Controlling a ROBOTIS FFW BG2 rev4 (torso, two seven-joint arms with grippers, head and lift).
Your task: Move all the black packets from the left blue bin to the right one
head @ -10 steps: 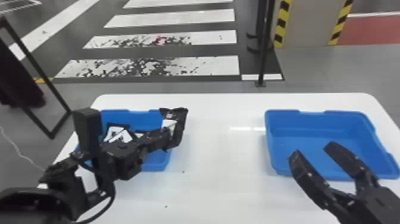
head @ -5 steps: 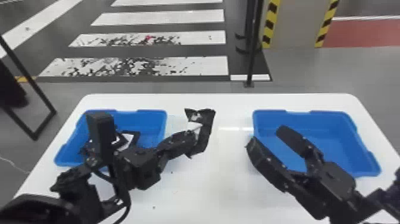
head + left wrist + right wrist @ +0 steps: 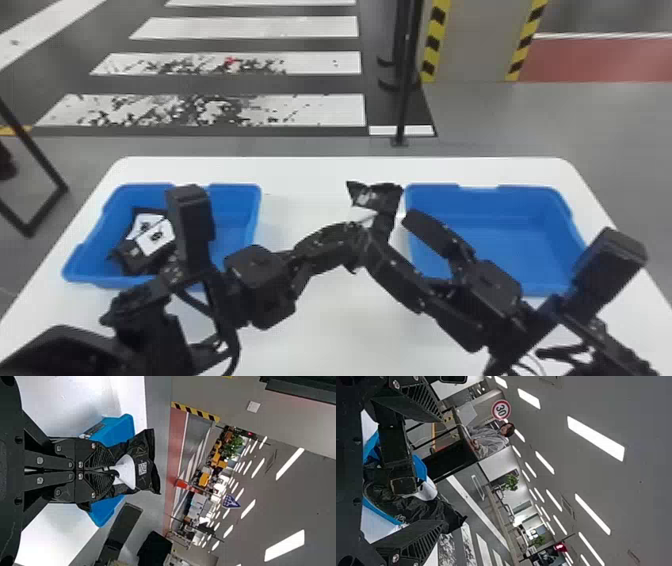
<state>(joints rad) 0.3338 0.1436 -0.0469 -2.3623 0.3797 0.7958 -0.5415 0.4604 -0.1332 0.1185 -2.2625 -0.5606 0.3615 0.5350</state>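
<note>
In the head view my left gripper (image 3: 361,241) is between the bins, shut on a black packet (image 3: 376,196) with a white patch; the packet stands up from its fingers. My right gripper (image 3: 388,229) is open, one finger on each side of the held packet's lower part. Several black packets with white labels (image 3: 156,240) lie in the left blue bin (image 3: 234,194). The right blue bin (image 3: 500,235) holds nothing visible. The left wrist view has the left gripper (image 3: 109,472) clamping the packet (image 3: 143,465); in the right wrist view the packet (image 3: 421,509) is between the right gripper's (image 3: 442,470) spread fingers.
The white table (image 3: 320,320) carries both bins, with a gap between them. My right arm passes over the right bin's near left part, and my left arm over the left bin's near side. A black pole (image 3: 404,100) stands behind the table.
My left gripper has carried the packet rightward from the left bin to the middle. The right gripper has moved left to meet it, its fingers still apart. The head view has shifted slightly.
</note>
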